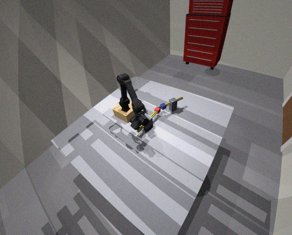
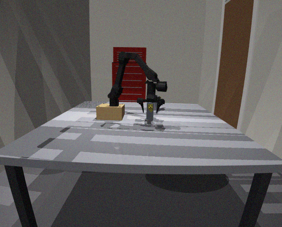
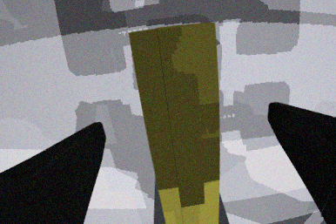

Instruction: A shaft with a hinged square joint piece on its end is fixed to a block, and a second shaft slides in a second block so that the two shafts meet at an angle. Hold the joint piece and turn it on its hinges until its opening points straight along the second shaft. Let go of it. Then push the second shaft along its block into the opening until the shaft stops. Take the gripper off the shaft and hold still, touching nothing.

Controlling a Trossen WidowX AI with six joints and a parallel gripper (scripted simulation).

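The second shaft point(image 1: 154, 114) point(image 2: 150, 106) point(image 3: 179, 104) is a yellow bar in its grey block point(image 2: 149, 117). Its far end reaches the red joint piece point(image 1: 157, 109), which sits next to a blue piece point(image 1: 162, 105) on the first yellow shaft point(image 1: 178, 98). The first shaft is held in a grey block point(image 1: 173, 104). My gripper point(image 1: 142, 125) point(image 2: 150, 111) point(image 3: 186, 121) is open over the near end of the second shaft. One finger stands on each side of the shaft, clear of it. The joint's opening is too small to see.
The arm stands on a tan base block point(image 1: 121, 114) point(image 2: 109, 111) left of the shafts. A red tool cabinet point(image 1: 207, 32) point(image 2: 130, 73) stands on the floor behind the table. A brown door point(image 2: 234, 61) is at the right wall.
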